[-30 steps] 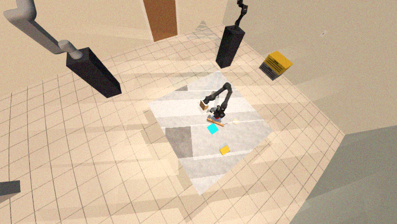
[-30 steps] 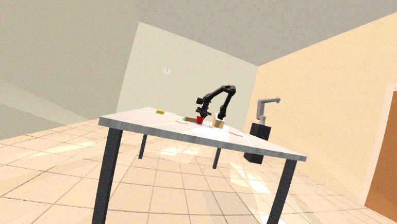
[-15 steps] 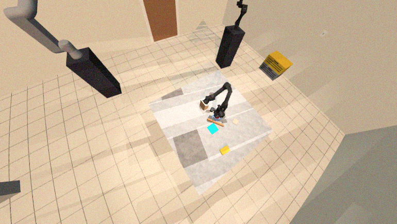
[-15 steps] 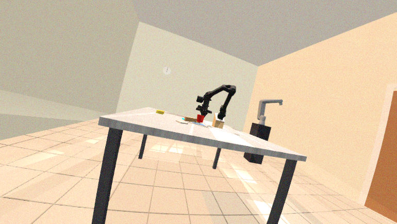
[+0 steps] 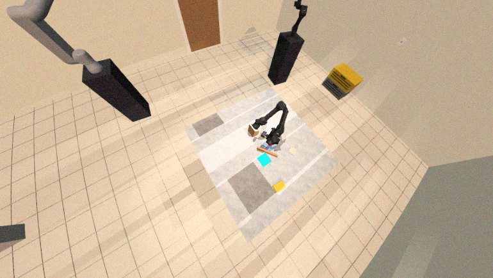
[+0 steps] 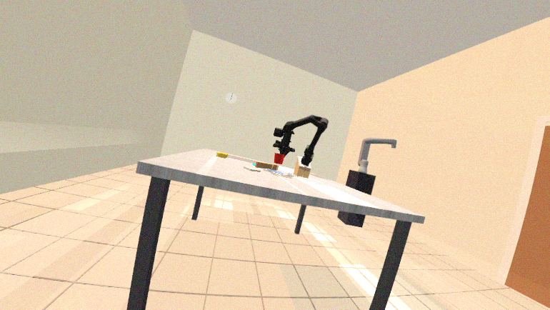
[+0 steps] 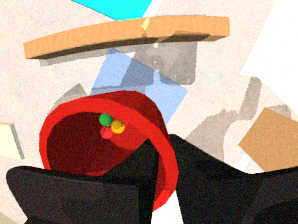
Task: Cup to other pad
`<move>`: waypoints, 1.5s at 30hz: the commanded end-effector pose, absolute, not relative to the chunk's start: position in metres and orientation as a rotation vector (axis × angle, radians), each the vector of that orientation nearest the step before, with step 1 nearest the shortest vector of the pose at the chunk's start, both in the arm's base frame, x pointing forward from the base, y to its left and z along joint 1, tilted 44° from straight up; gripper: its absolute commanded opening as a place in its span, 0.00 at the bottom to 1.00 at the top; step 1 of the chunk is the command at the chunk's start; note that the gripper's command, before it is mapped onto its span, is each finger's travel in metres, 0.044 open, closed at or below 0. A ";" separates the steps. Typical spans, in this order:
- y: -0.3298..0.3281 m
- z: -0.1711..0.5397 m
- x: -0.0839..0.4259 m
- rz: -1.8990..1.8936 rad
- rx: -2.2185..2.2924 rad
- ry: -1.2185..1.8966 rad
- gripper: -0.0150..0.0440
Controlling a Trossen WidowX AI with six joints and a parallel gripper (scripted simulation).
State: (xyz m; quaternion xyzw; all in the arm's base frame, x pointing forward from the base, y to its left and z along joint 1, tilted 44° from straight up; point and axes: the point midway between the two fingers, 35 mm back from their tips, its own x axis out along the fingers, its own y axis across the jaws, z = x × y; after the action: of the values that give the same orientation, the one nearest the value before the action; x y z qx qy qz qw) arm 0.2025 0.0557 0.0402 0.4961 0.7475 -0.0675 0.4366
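The red cup [image 6: 278, 158] [image 7: 70, 142] hangs in the air, roughly upright, above the blue pad [image 5: 265, 147] [image 7: 165, 97] [image 6: 276, 171]. My gripper [image 7: 163, 139] [image 6: 282, 153] is shut on the cup's wall, one finger inside the cup and one outside. In the wrist view a green marble [image 7: 105, 119], a yellow marble [image 7: 118, 126] and a red marble [image 7: 106, 132] lie inside the cup; part of its inside is hidden by the finger. The cyan pad [image 5: 264, 159] [image 7: 117, 6] lies bare beyond the orange bar.
The orange bar [image 5: 267, 152] [image 7: 125, 37] [image 6: 266, 165] lies between the two pads. A wooden box [image 5: 253, 130] [image 6: 302, 169] [image 7: 272, 137] stands near the arm. A cream tile [image 5: 292, 150] [image 7: 10, 140] and a yellow block [image 5: 279, 186] [image 6: 221, 154] lie on the table.
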 end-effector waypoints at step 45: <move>0.035 0.024 0.230 -0.164 1.224 1.852 0.25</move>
State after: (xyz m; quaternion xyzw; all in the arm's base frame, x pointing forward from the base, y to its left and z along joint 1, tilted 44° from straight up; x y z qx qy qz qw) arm 0.2249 0.0386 0.0287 0.4960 0.7447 -0.0650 0.4417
